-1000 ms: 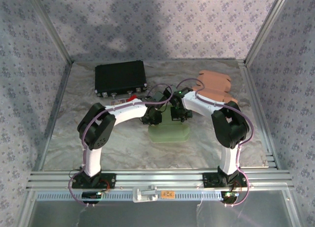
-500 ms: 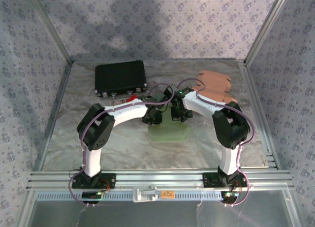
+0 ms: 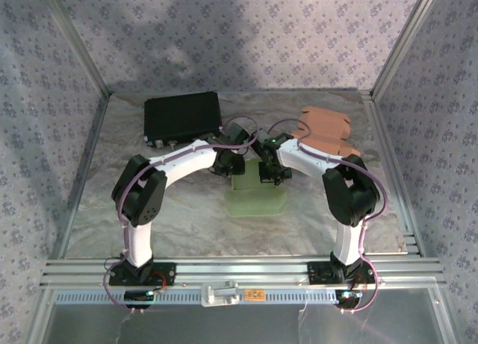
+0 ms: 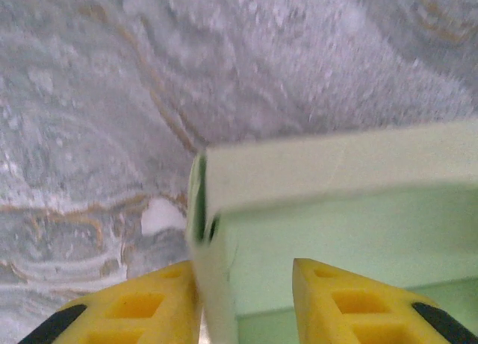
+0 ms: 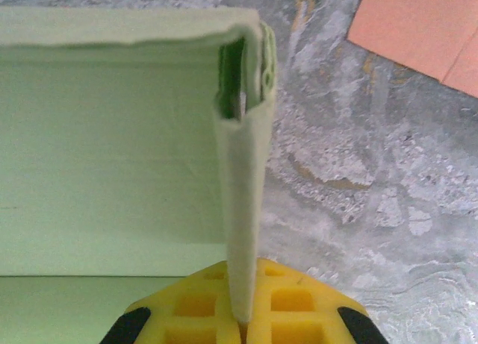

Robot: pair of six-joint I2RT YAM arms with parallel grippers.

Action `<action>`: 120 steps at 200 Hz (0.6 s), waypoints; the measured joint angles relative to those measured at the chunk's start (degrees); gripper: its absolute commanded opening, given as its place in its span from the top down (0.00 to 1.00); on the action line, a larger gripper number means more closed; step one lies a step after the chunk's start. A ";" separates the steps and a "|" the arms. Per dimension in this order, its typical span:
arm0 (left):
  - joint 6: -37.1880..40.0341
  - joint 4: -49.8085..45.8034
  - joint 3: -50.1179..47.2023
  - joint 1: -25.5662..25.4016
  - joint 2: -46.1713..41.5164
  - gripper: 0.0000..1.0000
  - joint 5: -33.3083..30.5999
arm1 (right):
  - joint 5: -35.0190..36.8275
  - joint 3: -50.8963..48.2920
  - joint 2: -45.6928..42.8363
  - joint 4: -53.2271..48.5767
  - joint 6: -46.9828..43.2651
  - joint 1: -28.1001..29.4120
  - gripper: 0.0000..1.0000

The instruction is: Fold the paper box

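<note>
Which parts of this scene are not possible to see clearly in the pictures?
Top external: the arms cover the rear part of the green box.
Left wrist: blurred; the bottom edge cuts off the left gripper.
Right wrist: the frame corner cuts off the orange sheet.

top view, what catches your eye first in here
The pale green paper box at the middle of the table, with both arms arched over it. The right claw is shut on its right wall, the left claw stands open astride the left wall. Behind lie a black case and flat orange card.
</note>
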 measured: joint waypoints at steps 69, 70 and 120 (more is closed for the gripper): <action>1.44 0.07 1.44 0.70 3.32 0.72 -0.11 | 0.02 0.00 0.00 -0.26 0.22 0.28 1.00; 1.44 0.07 1.44 0.70 3.37 0.72 -0.15 | 0.02 0.00 0.00 -0.26 0.22 0.28 1.00; 2.51 -1.60 2.03 0.63 3.67 1.00 -2.86 | -0.02 0.00 0.00 -0.24 0.24 0.28 1.00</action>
